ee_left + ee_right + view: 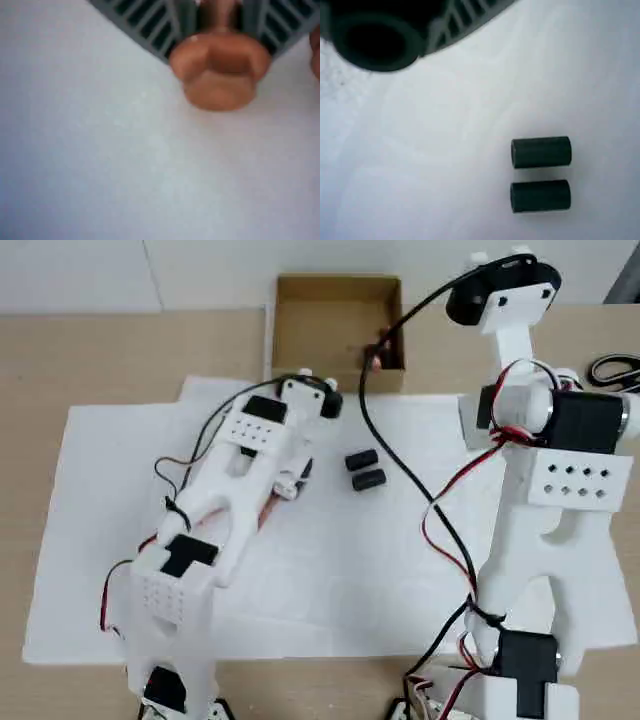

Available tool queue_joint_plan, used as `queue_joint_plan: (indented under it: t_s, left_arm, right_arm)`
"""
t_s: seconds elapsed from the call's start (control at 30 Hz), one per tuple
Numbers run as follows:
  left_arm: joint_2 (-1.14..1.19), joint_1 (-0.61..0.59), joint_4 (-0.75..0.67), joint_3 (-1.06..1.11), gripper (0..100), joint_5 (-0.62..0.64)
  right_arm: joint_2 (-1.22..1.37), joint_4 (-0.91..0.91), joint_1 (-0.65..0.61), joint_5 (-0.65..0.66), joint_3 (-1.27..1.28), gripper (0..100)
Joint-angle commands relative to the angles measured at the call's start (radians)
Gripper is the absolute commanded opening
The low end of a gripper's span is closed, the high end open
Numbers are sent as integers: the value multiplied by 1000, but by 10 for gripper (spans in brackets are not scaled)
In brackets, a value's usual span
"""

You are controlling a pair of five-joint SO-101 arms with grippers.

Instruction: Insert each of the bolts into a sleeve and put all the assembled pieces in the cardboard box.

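My left gripper (pixel 220 25) is shut on an orange bolt (pixel 220 75), whose hexagonal head sticks out just above the white sheet; a ribbed grey finger (pixel 145 25) lies behind it. In the high view this gripper (pixel 297 475) sits low at mid-sheet, left of two black sleeves (pixel 361 459) (pixel 369 480) that lie side by side. My right gripper (pixel 375 30) is shut on a third black sleeve (pixel 375 45), open end toward the camera, held above the sheet. Farther off, the two loose sleeves (pixel 541 151) (pixel 540 195) lie parallel. The cardboard box (pixel 300 330) stands at the table's back.
A white sheet (pixel 350 580) covers most of the wooden table. A black cable (pixel 400 450) runs from the right arm's top across the sheet to its base. Another orange piece (pixel 316 50) shows beside the bolt. A pair of black scissors (pixel 615 368) lies at the right edge.
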Motion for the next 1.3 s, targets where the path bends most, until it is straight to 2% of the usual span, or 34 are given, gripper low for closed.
queue_joint_plan:
  t_s: [0.0, 0.43, 0.87, 1.27]
  left_arm:
    - [26, 2, -35, -2, 6, 9]
    - [32, 3, -9, -4, 8, 26]
    - [31, 3, 17, -7, 6, 52]
    - [32, 51, 48, -7, 8, 52]
  right_arm:
    - [-53, 13, -7, -11, -3, 4]
    - [-51, 12, -76, -11, -3, 4]
    - [-51, 10, -73, -11, -3, 4]
    - [-51, 10, -73, -11, -3, 4]
